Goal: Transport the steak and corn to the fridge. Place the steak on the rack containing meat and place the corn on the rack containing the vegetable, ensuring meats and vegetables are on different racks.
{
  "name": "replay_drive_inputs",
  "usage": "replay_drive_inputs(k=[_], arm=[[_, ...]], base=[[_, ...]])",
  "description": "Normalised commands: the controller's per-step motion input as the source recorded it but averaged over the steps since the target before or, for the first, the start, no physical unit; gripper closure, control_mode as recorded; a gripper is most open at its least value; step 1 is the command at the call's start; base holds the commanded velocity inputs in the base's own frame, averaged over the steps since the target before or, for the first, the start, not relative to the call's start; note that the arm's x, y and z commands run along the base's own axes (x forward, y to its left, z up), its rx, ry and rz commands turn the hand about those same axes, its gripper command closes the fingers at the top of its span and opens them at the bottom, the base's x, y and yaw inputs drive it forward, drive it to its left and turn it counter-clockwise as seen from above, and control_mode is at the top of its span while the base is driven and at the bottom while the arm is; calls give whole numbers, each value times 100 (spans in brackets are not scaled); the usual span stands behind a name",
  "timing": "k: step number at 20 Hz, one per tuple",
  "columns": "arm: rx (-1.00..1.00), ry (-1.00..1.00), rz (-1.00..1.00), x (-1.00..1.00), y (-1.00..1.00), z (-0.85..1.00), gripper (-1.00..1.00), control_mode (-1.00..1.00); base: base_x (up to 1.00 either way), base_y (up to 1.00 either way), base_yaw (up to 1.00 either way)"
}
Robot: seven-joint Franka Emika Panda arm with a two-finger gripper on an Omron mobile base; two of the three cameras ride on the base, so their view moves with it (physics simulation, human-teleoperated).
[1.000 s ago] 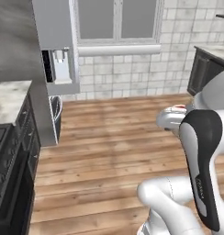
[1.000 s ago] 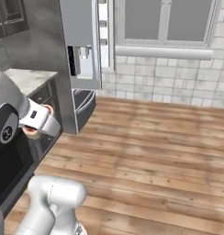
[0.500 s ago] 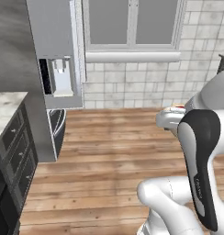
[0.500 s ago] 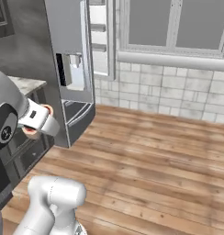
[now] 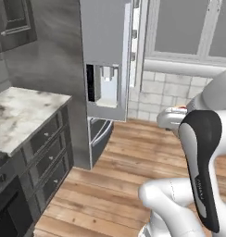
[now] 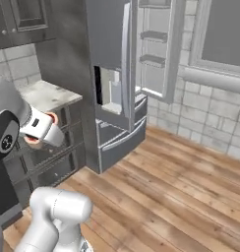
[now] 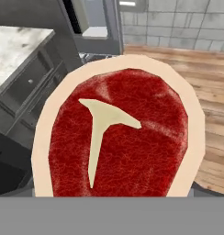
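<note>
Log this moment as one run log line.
phase: carrying to fridge | gripper: shut on steak | fridge door: open | corn: not placed

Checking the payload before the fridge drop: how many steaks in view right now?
1. The steak sits close in front of the hand camera; the pincer itself is hidden behind it. The fridge interior is mostly out of sight, so more meat may be hidden there.

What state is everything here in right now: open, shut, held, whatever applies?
Red-pink raw steak with a pale rim: held in the claw, resting on no surface.
Claw: closed on the steak.
Tall light grey fridge: both upper doors swung open, lower drawers shut.
Dark grey cabinet drawers: shut.
</note>
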Motion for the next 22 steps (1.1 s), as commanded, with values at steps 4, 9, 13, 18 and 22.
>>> replay_drive_inputs(k=[4, 9, 13, 18, 22], arm=[[0, 0, 0, 0, 0, 0, 100, 100], [0, 0, 0, 0, 0, 0, 100, 100], [0, 0, 0, 0, 0, 0, 100, 100], [0, 0, 0, 0, 0, 0, 100, 100], [0, 0, 0, 0, 0, 0, 100, 100]], base=[[92, -36, 78], [24, -61, 78], [4, -62, 79], [0, -71, 77], [-20, -95, 65]])
